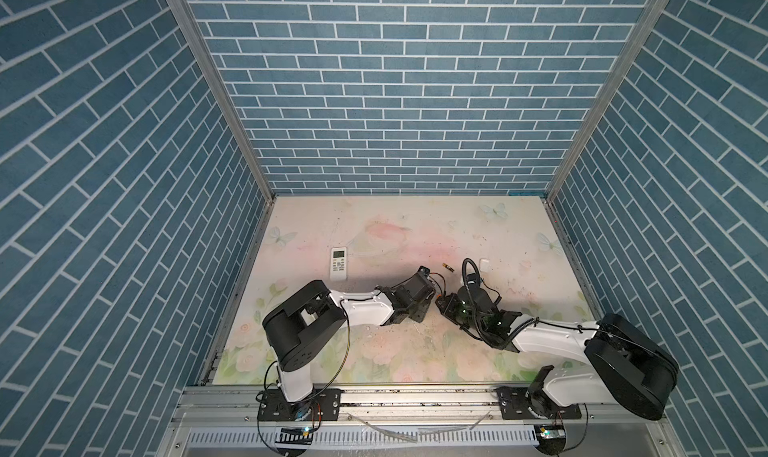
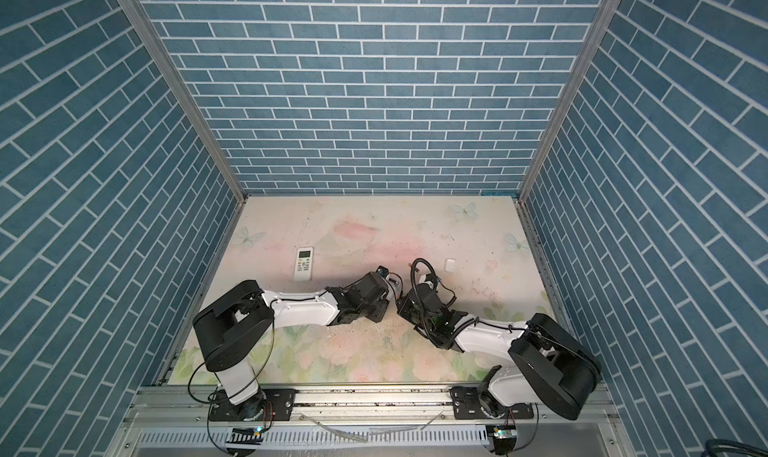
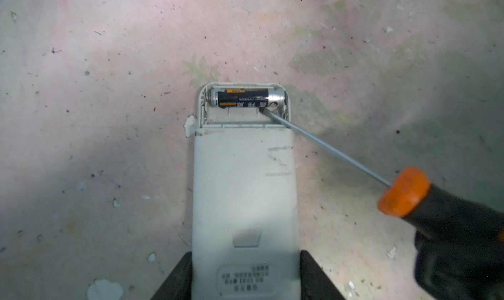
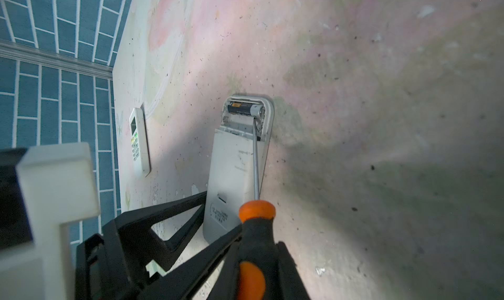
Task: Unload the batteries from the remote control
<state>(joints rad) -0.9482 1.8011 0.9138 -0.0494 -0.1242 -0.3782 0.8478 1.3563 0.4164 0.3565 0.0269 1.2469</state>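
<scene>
Progress is partial: loose battery [image 1: 448, 268] on tabletop [image 1: 415, 234], seated battery [image 3: 242, 98] to go (screwdriver [image 3: 327, 148] prying it); left jaws clamp remote control [image 3: 242, 181], right jaws grasp the screwdriver.

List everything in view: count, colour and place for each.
table: 1, pale floral, under everything
walls: 3, blue brick, around table
open remote: 1, white, face down, mid-table
fitted battery: 1, black-silver, in open remote's bay
cover: 1, white, on table, right side
loose battery: 1, black-orange, on table, left of cover
second remote: 1, white, face up, table's left
screwdriver: 1, orange-black handle, tip at fitted battery
left gripper: 1, black, shut on open remote
right gripper: 1, black, shut on screwdriver
</scene>
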